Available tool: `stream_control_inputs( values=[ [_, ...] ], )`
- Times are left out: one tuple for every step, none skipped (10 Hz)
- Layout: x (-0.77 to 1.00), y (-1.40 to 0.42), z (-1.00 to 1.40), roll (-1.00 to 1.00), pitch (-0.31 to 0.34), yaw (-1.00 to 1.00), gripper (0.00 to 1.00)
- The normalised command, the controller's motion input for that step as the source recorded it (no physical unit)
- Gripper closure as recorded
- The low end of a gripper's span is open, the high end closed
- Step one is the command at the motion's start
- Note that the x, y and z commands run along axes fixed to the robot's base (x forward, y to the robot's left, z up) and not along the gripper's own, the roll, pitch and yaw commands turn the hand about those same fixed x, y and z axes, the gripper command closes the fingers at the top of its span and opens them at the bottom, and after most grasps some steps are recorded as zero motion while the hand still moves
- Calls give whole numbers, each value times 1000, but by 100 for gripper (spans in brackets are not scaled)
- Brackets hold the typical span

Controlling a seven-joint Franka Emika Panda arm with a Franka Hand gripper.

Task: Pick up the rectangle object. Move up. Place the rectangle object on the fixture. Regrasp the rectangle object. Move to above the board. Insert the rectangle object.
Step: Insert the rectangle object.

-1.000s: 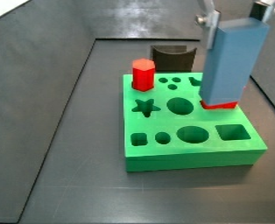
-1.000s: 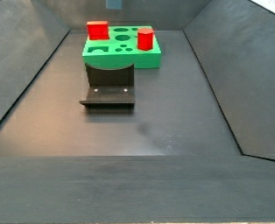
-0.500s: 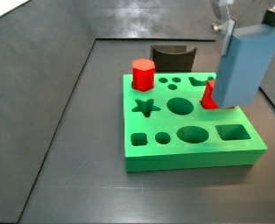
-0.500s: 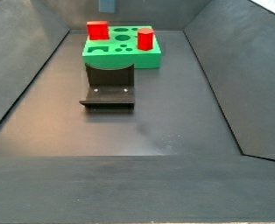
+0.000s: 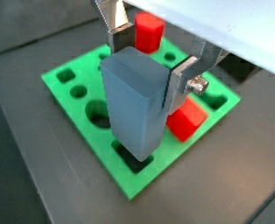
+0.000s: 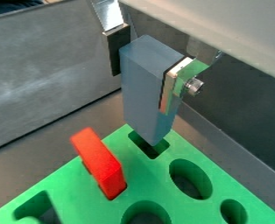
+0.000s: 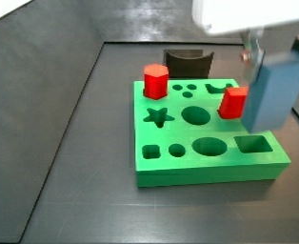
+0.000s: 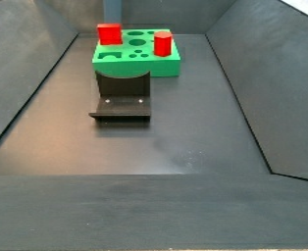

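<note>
My gripper (image 5: pixel 150 66) is shut on the rectangle object (image 5: pixel 137 109), a grey-blue block held upright by its upper end. Both wrist views show its lower end at the mouth of a dark rectangular hole (image 6: pixel 151 147) near a corner of the green board (image 6: pixel 58 188); I cannot tell whether it has entered. In a side view the gripper (image 7: pixel 279 52) holds the block (image 7: pixel 277 91) over the board's (image 7: pixel 209 170) right edge, just behind that hole (image 7: pixel 251 145). The dark fixture (image 7: pixel 188 63) stands empty behind the board. Only the block's lower part, not the gripper, shows in the side view with the fixture (image 8: pixel 123 101) in front of the board (image 8: pixel 157 67).
A red hexagonal prism (image 7: pixel 153 81) and another red piece (image 7: pixel 232 102) stand in the board; they also show in a wrist view, the prism (image 5: pixel 148 31) and the red piece (image 5: pixel 186 118). Dark sloping walls (image 7: pixel 50 95) enclose the grey floor.
My gripper has carried the block to the right, toward the board's front, and lower. The red piece behind it has come into view.
</note>
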Motion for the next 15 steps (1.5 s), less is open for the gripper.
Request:
stream_control_inputs(
  values=[
    [549,-269,-531,180,-110,0,100],
    [486,-271,-477,203,-129,0,100],
    [420,-129,-197,277,0,0,100],
    [354,0,-143,274,0,0,100],
    [300,11,-111,241,0,0,100],
    [149,174,-83,214,0,0,100],
    [80,149,0,156,16,0,100],
    [0,180,23,204,37,0,100],
    [-11,186,57,147,39,40,100],
    [-14,97,60,120,47,54,100],
    [-40,66,140,64,41,0,100],
    [-220,54,194,56,0,0,100],
    [-154,83,154,0,0,0,100],
    [-194,40,120,0,0,0,100],
    [-134,0,63,0,0,0,100]
  ],
)
